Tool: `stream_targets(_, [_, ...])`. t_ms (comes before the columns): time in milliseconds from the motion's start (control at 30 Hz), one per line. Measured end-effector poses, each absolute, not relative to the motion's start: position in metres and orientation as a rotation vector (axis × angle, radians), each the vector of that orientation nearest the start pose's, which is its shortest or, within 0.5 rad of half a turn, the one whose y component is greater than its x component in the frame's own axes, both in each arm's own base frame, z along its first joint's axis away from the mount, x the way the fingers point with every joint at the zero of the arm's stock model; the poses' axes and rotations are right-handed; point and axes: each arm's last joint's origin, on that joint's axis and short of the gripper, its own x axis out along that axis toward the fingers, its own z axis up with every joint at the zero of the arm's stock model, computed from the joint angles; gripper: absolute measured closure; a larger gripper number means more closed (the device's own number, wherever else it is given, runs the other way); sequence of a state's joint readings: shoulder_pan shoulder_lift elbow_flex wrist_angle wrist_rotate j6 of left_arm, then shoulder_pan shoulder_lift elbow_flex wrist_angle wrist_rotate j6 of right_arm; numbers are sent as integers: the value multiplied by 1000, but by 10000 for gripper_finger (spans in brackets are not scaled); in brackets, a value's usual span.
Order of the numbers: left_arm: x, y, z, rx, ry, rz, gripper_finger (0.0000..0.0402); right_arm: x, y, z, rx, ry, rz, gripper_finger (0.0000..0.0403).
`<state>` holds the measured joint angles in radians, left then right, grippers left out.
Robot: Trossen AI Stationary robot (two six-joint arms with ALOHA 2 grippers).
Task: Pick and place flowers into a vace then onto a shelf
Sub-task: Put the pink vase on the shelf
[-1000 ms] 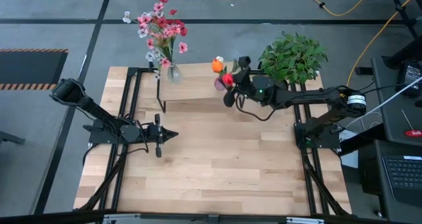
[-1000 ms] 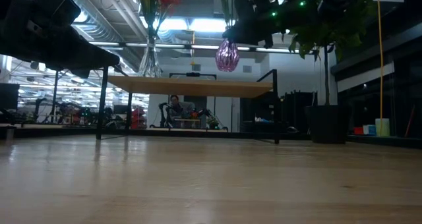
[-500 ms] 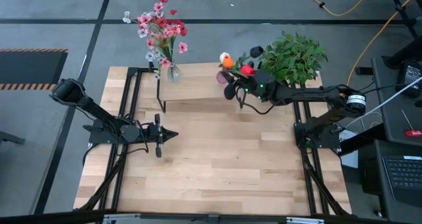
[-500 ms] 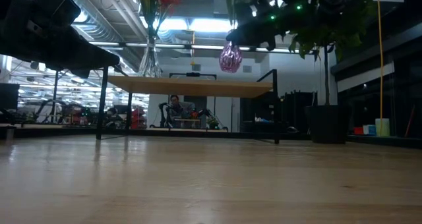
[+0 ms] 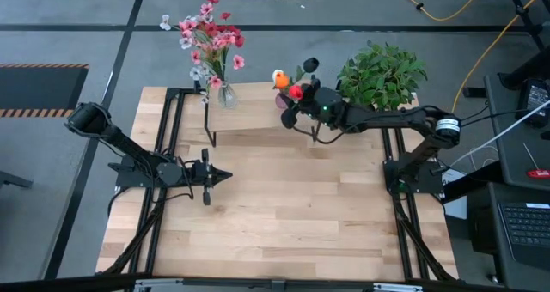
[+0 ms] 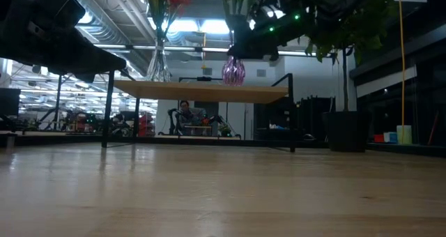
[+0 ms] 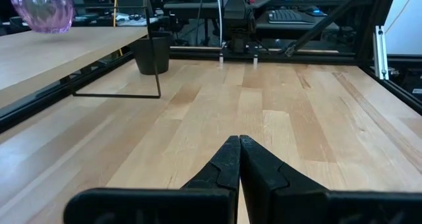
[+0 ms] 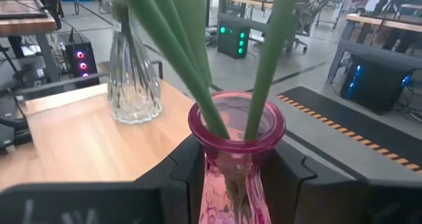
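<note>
Leftward over the shelf (image 5: 258, 112) goes the right hand (image 8: 231, 165), clamped on the pink vase (image 6: 233, 70); lowering comes next. Left hand (image 7: 239, 159) rests together.

Around the right gripper (image 5: 300, 112), room is tight: it holds a pink vase (image 6: 233, 70) of flowers (image 5: 290, 82) over the shelf (image 5: 258, 112), with the bushy potted plant (image 5: 381, 73) close behind its arm and a clear glass vase (image 5: 226, 95) of blooms farther along the board. Bare tabletop (image 5: 284, 206) lies open beneath and ahead of the shut left gripper (image 5: 225, 177), up to the shelf's black frame (image 7: 125, 95).
</note>
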<state>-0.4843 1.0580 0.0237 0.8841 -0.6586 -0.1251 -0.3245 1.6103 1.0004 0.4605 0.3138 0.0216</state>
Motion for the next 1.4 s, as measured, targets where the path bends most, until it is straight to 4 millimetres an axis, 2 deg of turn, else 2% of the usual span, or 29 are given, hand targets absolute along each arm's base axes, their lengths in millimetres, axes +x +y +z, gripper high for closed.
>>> stream_targets(267, [147,-57,140,-42,118,182,396,342,-129,252,23,157,-649,293])
stream_targets(667, [147,-57,140,-41,118,183,396,343,-129,251,19,157,-650,293])
stream_targets(900, [147,-57,140,-41,118,183,396,343,-129,251,20,157,-649,256])
stream_targets(1400, [147,-57,140,-42,117,184,396,343,-128,250,-17,178,-615,247])
